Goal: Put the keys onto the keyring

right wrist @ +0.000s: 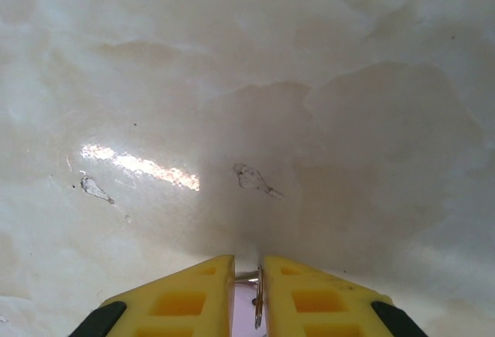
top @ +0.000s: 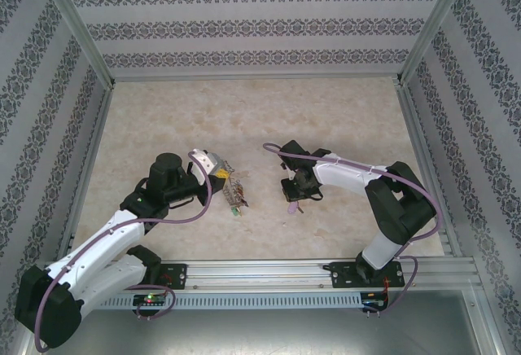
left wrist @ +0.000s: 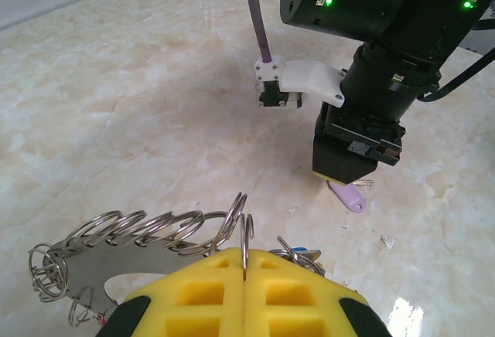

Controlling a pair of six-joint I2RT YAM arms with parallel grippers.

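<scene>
The keyring (left wrist: 116, 271) is a flat grey plate fringed with small wire loops. It lies left of centre (top: 230, 186). My left gripper (left wrist: 245, 263) is shut on one upright loop (left wrist: 244, 233) at its rim. A blue key (left wrist: 305, 253) hangs among the loops just right of the grip. More coloured keys (top: 236, 205) trail off the ring. A lilac key (left wrist: 349, 196) lies on the table under my right gripper (top: 295, 196). In the right wrist view, my right gripper (right wrist: 247, 263) stands open by a narrow gap. The lilac key (right wrist: 246, 310) and its small split ring (right wrist: 258, 306) sit in that gap.
The marble-patterned tabletop (top: 244, 111) is walled by patterned panels on three sides, with a metal rail (top: 269, 272) along the near edge. A few scuff marks (right wrist: 255, 178) dot the surface ahead of the right gripper.
</scene>
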